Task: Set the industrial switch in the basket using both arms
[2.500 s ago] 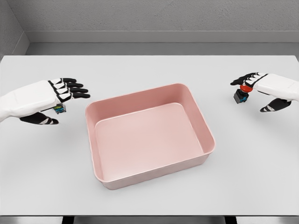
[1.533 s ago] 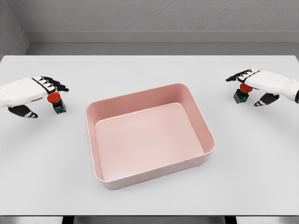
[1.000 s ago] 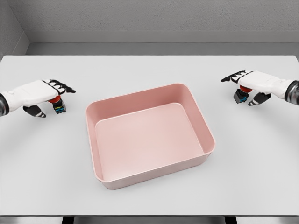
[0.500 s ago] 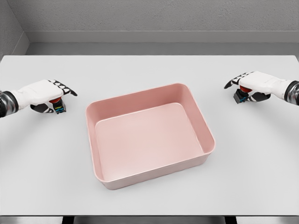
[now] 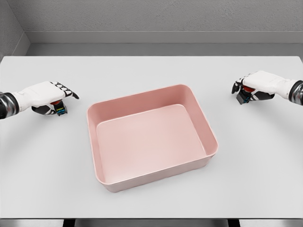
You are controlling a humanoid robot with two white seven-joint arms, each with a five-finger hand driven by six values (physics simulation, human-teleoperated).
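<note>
A pink rectangular basket point(image 5: 93, 142) sits in the middle of the white table. On the left, a small industrial switch point(image 5: 60, 110) with a red button and a dark body stands on the table. My left hand point(image 5: 57, 102) covers its top, fingers still reaching out past it. On the right stands a second switch point(image 5: 243, 98) of the same kind. My right hand point(image 5: 242, 91) is closed over its red button, with part of the button and the dark body showing below the fingers. Both switches still touch the table.
The white table point(image 5: 151, 71) stands a little short of a grey wall at the back and its front edge runs along the bottom of the view. The basket's walls stand between the two hands.
Both hands dropped onto their switches and the right hand's spread fingers curled in around its switch. The switches and the basket have not moved.
</note>
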